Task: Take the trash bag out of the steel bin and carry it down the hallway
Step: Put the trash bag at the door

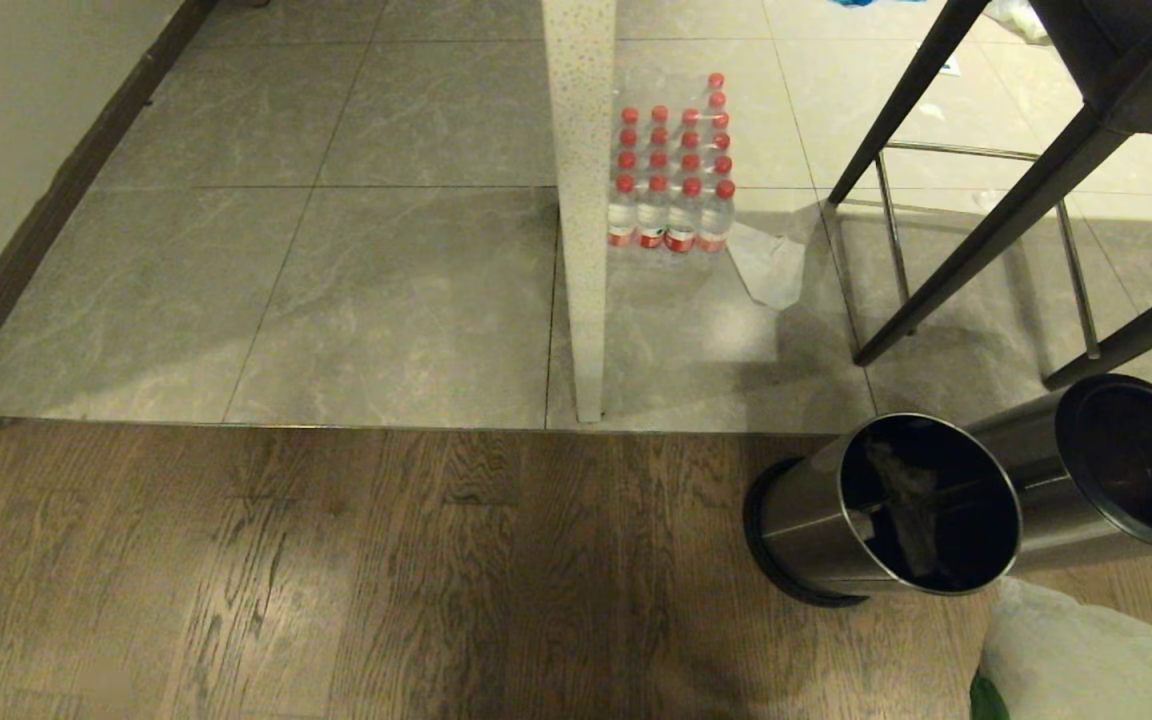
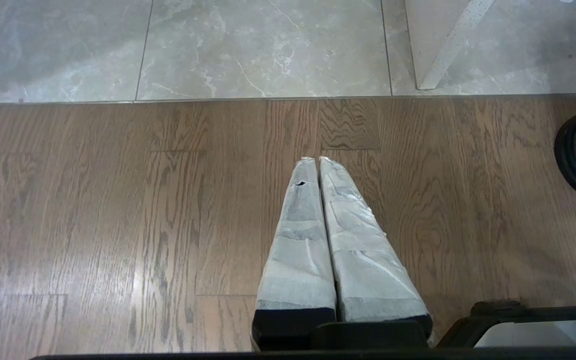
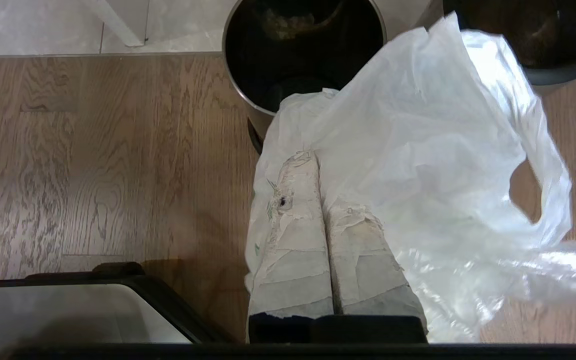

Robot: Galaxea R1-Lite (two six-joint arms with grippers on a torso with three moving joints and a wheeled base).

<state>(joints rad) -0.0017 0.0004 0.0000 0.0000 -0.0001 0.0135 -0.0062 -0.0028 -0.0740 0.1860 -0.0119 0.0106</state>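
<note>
With the right gripper (image 3: 318, 157) clamped on the thin trash bag (image 3: 418, 165), already out of the steel bin (image 1: 896, 510), and the left gripper (image 2: 318, 160) closed on nothing, the bag's loose, billowing plastic could snag or slip free during the carry.

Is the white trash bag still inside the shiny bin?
No, out. The trash bag hangs from the shut right gripper, in front of the steel bin.
</note>
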